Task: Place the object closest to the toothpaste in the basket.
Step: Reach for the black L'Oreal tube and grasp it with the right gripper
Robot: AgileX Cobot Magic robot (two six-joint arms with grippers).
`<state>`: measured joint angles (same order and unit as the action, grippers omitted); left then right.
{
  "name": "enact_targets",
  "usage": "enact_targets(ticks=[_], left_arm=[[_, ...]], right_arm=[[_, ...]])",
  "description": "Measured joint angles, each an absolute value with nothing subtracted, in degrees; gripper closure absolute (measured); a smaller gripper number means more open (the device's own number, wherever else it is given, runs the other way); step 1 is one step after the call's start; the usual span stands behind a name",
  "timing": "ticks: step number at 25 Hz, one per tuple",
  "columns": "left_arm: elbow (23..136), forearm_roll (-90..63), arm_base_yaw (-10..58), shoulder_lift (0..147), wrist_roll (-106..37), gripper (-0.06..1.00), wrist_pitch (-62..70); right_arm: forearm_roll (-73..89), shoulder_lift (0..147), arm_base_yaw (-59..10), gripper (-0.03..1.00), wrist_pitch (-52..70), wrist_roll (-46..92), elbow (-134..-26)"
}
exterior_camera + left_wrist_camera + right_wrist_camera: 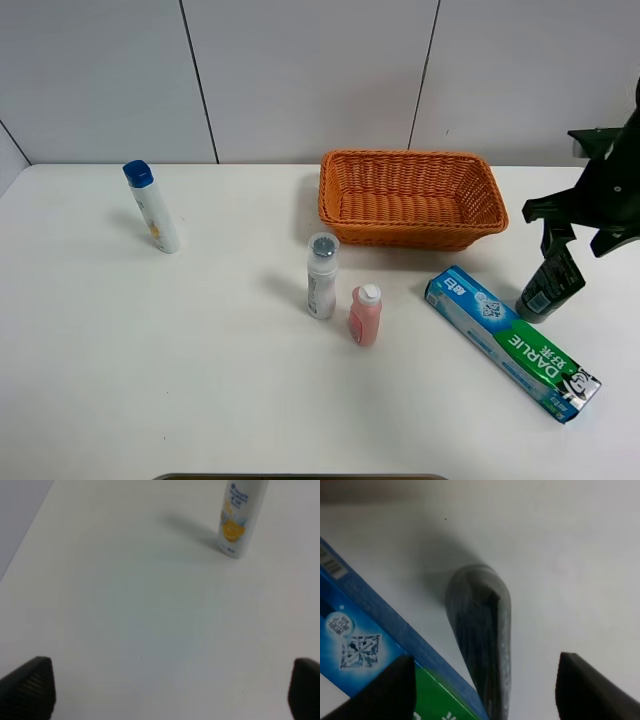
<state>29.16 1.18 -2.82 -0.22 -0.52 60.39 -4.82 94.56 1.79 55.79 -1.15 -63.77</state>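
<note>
The toothpaste point(510, 340) is a blue and green box lying flat at the right; it also shows in the right wrist view point(365, 635). A dark bottle point(550, 285) stands right beside the middle of its right long side and is the nearest object to it. My right gripper point(578, 238) hangs open just above that bottle. In the right wrist view the bottle point(482, 640) lies between the two spread fingers of the gripper point(487, 682), untouched. The orange wicker basket point(410, 235) stands at the back centre. My left gripper point(170, 690) is open and empty over bare table.
A white bottle with a grey cap point(321, 277) and a small pink bottle point(365, 315) stand in the middle. A white bottle with a blue cap point(153, 207) stands at the back left, also in the left wrist view point(239, 517).
</note>
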Motion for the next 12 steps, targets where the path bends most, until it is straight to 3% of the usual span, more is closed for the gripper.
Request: enact_targets(ticks=[12], left_arm=[[29.16,1.18,-2.82,-0.22,-0.52,0.0,60.39]], right_arm=[[-4.5,103.4,1.79,0.34,53.73,-1.14,-63.77]])
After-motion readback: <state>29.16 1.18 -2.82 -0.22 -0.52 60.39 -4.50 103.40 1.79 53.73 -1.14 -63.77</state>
